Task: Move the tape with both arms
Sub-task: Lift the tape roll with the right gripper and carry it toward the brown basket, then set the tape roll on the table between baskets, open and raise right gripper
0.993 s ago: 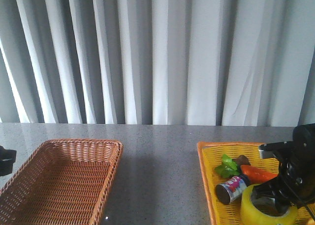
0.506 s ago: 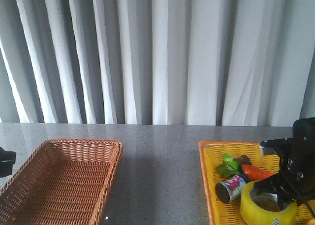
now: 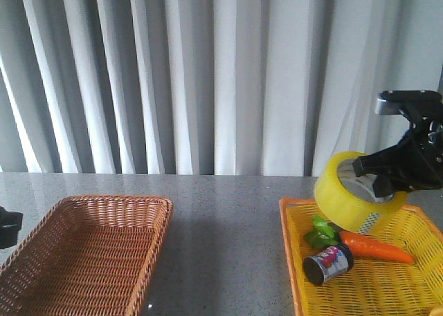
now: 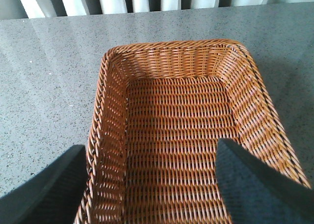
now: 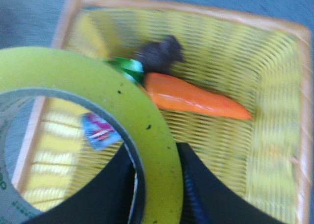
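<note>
Right gripper (image 3: 374,178) is clamped on the wall of the tape (image 3: 356,191), one finger inside the ring and one outside, as the right wrist view shows with the black fingers (image 5: 206,189) either side of the yellow band (image 5: 98,101). From the front, the roll hangs tilted in the air above the near-left part of the yellow basket (image 3: 291,212), clear of everything in it.

Below the tape in that basket lie a carrot (image 3: 374,247) with green leaves (image 3: 320,234) and a small printed can (image 3: 327,264) on its side, the can nearest the basket's left rim. The right wrist view adds a dark lump (image 5: 159,51) touching the carrot's leafy end, which the front view hides behind the roll.

Left gripper (image 4: 147,185) appears in the front view only as a black sliver at the frame's left edge (image 3: 8,226); its own wrist view shows its two fingers (image 4: 255,185) spread wide apart with nothing between them, hovering over the near end of the brown wicker basket (image 4: 110,87).

Between the brown basket and the yellow basket runs a bare strip of grey speckled table (image 3: 221,226). Behind both baskets more tabletop reaches back to the pale curtain (image 3: 208,74).
</note>
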You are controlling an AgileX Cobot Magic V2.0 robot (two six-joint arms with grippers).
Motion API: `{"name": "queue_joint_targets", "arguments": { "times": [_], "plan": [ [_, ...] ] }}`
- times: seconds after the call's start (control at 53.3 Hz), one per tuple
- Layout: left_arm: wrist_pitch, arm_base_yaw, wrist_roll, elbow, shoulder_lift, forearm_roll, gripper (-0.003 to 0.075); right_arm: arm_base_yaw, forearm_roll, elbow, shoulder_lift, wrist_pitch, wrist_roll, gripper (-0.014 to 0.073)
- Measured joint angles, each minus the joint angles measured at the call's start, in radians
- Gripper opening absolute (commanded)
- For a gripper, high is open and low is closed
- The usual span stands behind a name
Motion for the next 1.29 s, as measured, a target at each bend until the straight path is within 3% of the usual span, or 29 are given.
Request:
{"name": "queue_joint_targets", "arguments": {
  "times": [0.244, 0.544, 1.068, 1.293],
  "plan": [
    [-0.001, 0.0, 0.0, 0.0, 0.0, 0.0, 0.0517, 0.204, 0.016, -0.068, 0.067, 0.005, -0.055, 0.0095],
    [-0.001, 0.0, 0.0, 0.0, 0.0, 0.0, 0.0517, 0.428, -0.157, -0.217, 0.292, 0.02, 0.055, 0.0132],
    [-0.001, 0.0, 0.0, 0.0, 0.0, 0.0, 0.0517, 0.435, -0.192, -0.247, 0.535, -0.013, 0.108, 0.0134],
    [0.0, 0.0, 0.0, 0.0, 0.0, 0.0, 0.0517, 0.435, -0.188, -0.248, 0.553, -0.025, 0.11, 0.0171]
  ]
}}
